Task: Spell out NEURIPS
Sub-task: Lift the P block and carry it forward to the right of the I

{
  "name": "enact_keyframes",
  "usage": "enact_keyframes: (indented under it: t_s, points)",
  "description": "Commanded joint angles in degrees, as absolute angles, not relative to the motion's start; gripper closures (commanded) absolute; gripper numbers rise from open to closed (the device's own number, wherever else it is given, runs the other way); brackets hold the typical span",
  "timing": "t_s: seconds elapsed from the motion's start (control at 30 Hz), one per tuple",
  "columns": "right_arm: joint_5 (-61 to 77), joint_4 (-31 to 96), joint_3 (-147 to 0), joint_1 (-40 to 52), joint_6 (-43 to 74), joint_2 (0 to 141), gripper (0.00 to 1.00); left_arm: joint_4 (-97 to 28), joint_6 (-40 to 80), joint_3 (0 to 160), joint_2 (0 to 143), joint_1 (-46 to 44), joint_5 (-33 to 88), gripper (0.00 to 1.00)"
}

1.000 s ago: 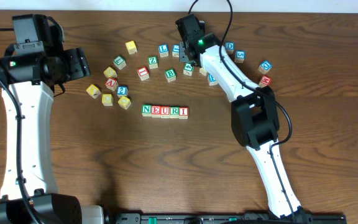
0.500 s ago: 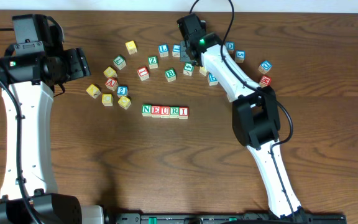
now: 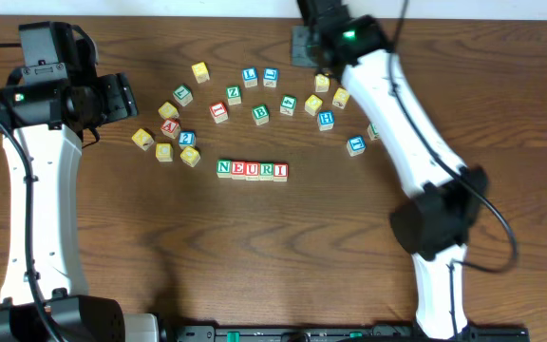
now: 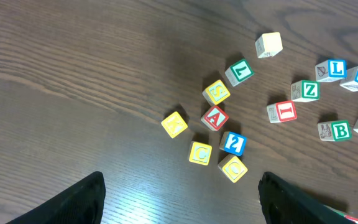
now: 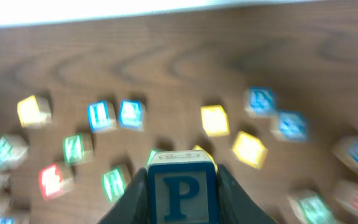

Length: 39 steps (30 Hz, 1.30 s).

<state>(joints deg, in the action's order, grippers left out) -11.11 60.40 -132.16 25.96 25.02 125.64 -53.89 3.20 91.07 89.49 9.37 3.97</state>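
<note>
Five cubes reading N, E, U, R, I [image 3: 252, 170] stand in a row at mid-table. My right gripper [image 5: 182, 190] is shut on a blue-bordered P cube [image 5: 182, 194], held above the table. In the overhead view that gripper [image 3: 308, 44] is near the far edge and the P cube is hidden under it. A yellow S cube [image 4: 217, 92] lies in the left cluster [image 3: 168, 111]. My left gripper [image 4: 182, 205] stands open above bare wood, close to that cluster, with nothing between its fingers [image 4: 73, 202].
Loose cubes sit left of the row: red A [image 4: 214, 117], yellow K [image 4: 174, 124], blue 2, yellow G [image 4: 200, 153]. Further cubes curve behind the row, among them green Z [image 3: 233, 93], green B [image 3: 260, 113] and blue H [image 3: 326, 119].
My right arm has lifted and swung back toward the far edge with the P cube between its fingers, uncovering cubes it hid. The left arm has not moved.
</note>
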Motion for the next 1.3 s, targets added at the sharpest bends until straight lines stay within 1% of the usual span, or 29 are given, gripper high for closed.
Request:
enact_keyframes:
  t_s: [0.0, 0.2, 0.33, 0.8, 1.07, 1.27]
  points:
    - [-11.42, 66.87, -132.33, 25.5, 25.87, 120.95, 0.81, -54.19, 3.75, 92.12, 89.69, 9.39, 4.08, 0.22]
    - [-11.38, 77.01, -132.07, 25.58, 28.99, 120.44, 0.81, -54.17, 3.75, 92.12, 89.69, 9.39, 4.08, 0.22]
    - [-8.97, 79.15, -130.08, 25.63, 29.17, 122.65, 0.81, -54.13, 3.75, 92.12, 89.69, 9.41, 4.08, 0.22]
    - [-2.9, 68.42, -106.32, 28.8, 30.83, 123.9, 0.82, -53.98, 3.73, 92.12, 89.69, 9.39, 4.08, 0.22]
    - [-2.83, 62.54, -100.09, 31.79, 30.89, 123.9, 0.81, -53.89, 3.75, 92.12, 89.69, 9.39, 4.08, 0.22]
    - [-3.51, 60.38, -96.77, 32.36, 33.26, 123.9, 0.82, -53.91, 3.75, 92.12, 89.71, 9.39, 4.08, 0.22]
